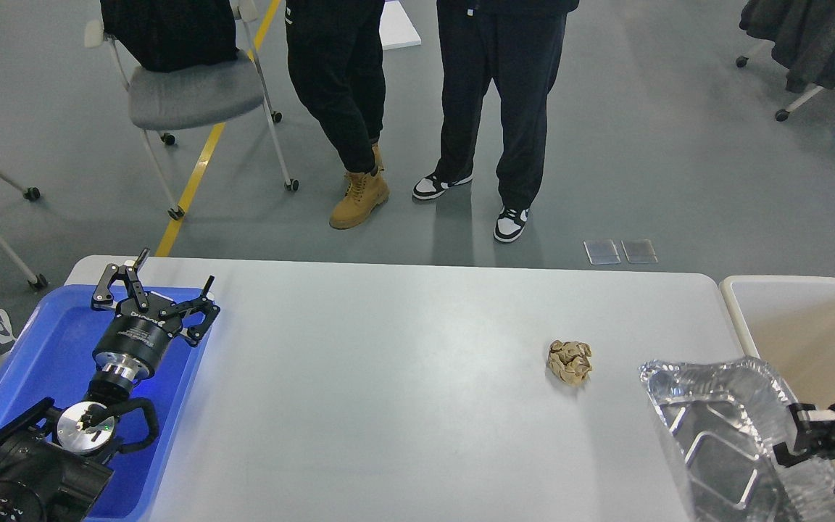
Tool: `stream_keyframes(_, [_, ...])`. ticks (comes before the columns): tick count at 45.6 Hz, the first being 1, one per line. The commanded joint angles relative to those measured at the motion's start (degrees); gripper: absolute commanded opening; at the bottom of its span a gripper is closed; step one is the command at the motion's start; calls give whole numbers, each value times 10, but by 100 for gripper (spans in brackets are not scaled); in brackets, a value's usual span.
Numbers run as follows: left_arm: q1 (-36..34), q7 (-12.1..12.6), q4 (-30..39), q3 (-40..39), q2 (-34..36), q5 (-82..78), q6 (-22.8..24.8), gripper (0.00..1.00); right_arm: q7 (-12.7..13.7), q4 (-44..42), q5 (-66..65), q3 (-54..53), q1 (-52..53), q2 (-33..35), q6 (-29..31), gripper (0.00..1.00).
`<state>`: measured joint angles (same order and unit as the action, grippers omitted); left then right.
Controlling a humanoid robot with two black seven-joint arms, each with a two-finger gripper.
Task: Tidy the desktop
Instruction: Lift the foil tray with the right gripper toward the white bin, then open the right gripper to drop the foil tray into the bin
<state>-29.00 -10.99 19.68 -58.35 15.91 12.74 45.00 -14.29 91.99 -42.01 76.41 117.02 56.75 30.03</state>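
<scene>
The light-grey desktop (403, 377) fills the lower part of the head view. A crumpled brown paper ball (570, 361) lies on it right of the middle. A silver foil tray (715, 428) is held in the air above the desktop's right edge. My right gripper (794, 436) comes in from the right and is closed on the foil tray's right rim. My left gripper (162, 284) is open and empty, hovering over the far end of the blue plastic tray (40, 362) at the desktop's left end.
A white-rimmed beige bin (809, 319) stands just past the desktop's right edge, behind the foil tray. Two people (425, 109) stand beyond the far edge. A wheeled chair (185, 94) is at the back left.
</scene>
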Motion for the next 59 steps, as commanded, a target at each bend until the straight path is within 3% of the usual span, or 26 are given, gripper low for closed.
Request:
stream_keyframes(1, [0, 0, 0, 0, 0, 0, 0, 100, 0, 1, -30, 61, 201, 33, 141, 0])
stream_keyframes(7, [0, 0, 0, 0, 0, 0, 0, 100, 2, -15, -40, 65, 274, 33, 150, 0])
stream_keyframes(14, [0, 0, 0, 0, 0, 0, 0, 100, 4, -97, -44, 51, 298, 29, 150, 0])
stream_keyframes(20, [0, 0, 0, 0, 0, 0, 0, 100, 8, -189, -46, 36, 270, 34, 150, 0])
stream_keyframes(26, [0, 0, 0, 0, 0, 0, 0, 100, 9, -293, -44, -6, 169, 42, 145, 0])
stream_keyframes(37, [0, 0, 0, 0, 0, 0, 0, 100, 10, -449, -1, -75, -70, 63, -73, 0])
stream_keyframes(46, [0, 0, 0, 0, 0, 1, 0, 100, 12, -526, 122, -126, -280, 21, -254, 0])
stream_keyframes(59, [0, 0, 0, 0, 0, 1, 0, 100, 12, -669, 198, -239, -554, -86, -404, 0])
